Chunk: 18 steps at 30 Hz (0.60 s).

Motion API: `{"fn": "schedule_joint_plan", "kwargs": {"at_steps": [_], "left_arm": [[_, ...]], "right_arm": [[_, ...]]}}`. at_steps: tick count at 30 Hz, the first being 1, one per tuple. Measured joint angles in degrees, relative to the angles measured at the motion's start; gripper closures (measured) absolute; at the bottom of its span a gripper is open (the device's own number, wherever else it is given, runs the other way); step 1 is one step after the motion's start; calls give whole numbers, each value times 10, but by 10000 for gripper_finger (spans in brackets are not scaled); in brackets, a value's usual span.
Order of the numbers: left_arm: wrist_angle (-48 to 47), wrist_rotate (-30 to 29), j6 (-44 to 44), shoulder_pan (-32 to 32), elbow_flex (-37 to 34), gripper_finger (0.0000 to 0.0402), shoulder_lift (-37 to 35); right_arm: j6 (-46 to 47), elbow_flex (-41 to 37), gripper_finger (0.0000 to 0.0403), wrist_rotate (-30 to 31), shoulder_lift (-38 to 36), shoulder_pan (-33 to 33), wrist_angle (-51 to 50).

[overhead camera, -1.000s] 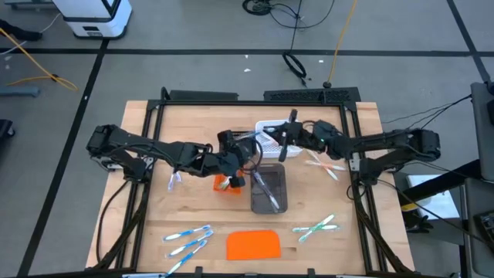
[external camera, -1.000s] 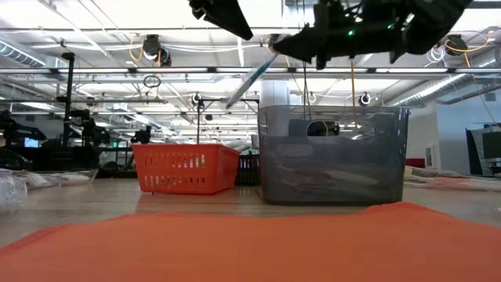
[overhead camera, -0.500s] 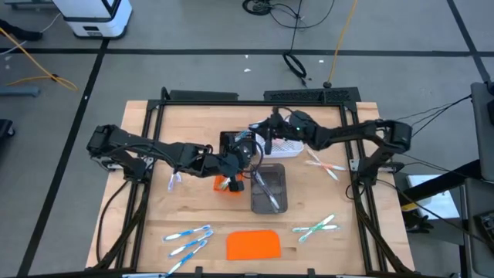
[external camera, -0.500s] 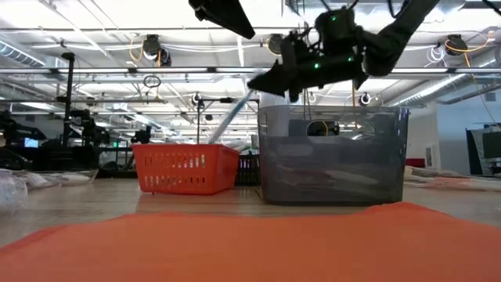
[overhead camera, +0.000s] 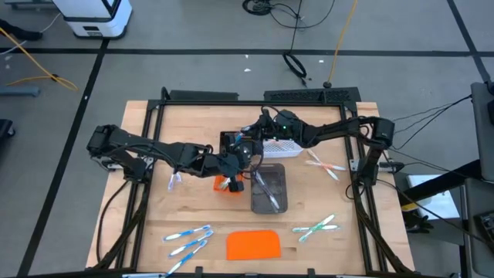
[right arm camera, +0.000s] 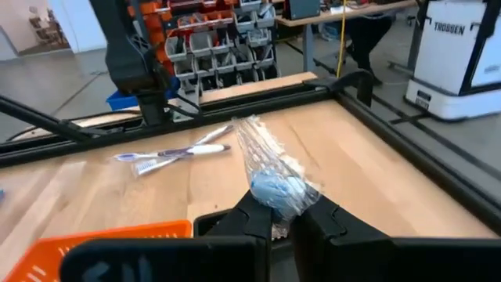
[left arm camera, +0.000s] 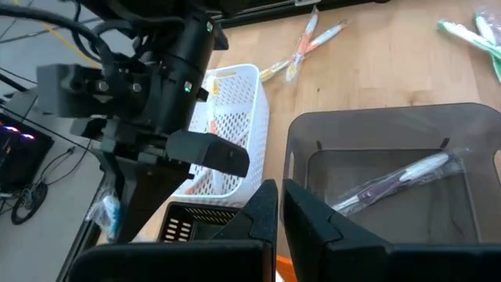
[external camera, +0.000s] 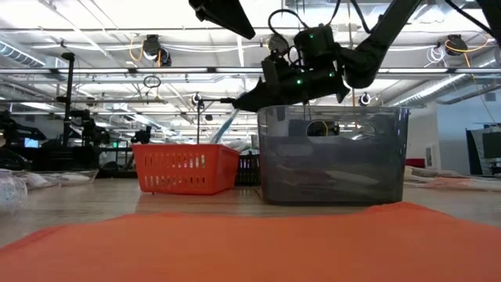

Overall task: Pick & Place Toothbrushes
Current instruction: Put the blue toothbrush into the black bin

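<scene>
My right gripper [overhead camera: 245, 143] hangs over the black tray [overhead camera: 229, 140], shut on a blue toothbrush in clear wrap [right arm camera: 270, 176]. My left gripper [left arm camera: 279, 192] is shut on nothing, above the gap between the orange tray [overhead camera: 224, 184] and the grey bin [overhead camera: 285, 189]. A wrapped purple toothbrush [left arm camera: 399, 178] lies in that bin. Loose toothbrushes lie flat on the table: blue ones [overhead camera: 189, 239] near left, green ones [overhead camera: 316, 226] near right, pink ones [overhead camera: 324, 164] at the right. My right gripper pinches the wrapped toothbrush at its blue end [right arm camera: 274, 190] between its two fingers. The fingers point about level, coming from the table's right. The rest of the brush sticks out past the fingertips and slants down [external camera: 227, 125], clear of the trays.
A white basket [overhead camera: 282, 147] stands right of the black tray, under my right arm. A flat orange slab [overhead camera: 253, 245] lies by the near edge. Two more toothbrushes [right arm camera: 172, 153] lie on the wood at the left. A black frame borders the tabletop.
My right gripper has travelled toward the table's left edge and down, from over the white basket to above the black tray, rolling a little. It has carried the wrapped blue toothbrush along, which now hangs lower, near the trays' rims.
</scene>
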Motion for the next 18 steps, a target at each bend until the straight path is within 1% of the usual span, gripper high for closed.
{"fn": "schedule_joint_plan", "kwargs": {"at_steps": [2, 13, 18], "left_arm": [[0, 0, 0, 0, 0, 380, 0], [0, 0, 0, 1, 0, 380, 0], [0, 0, 2, 1, 0, 380, 1]], "right_arm": [[7, 4, 388, 0, 14, 0, 15], [27, 5, 388, 2, 55, 0, 34], [27, 5, 373, 2, 56, 0, 32]]}}
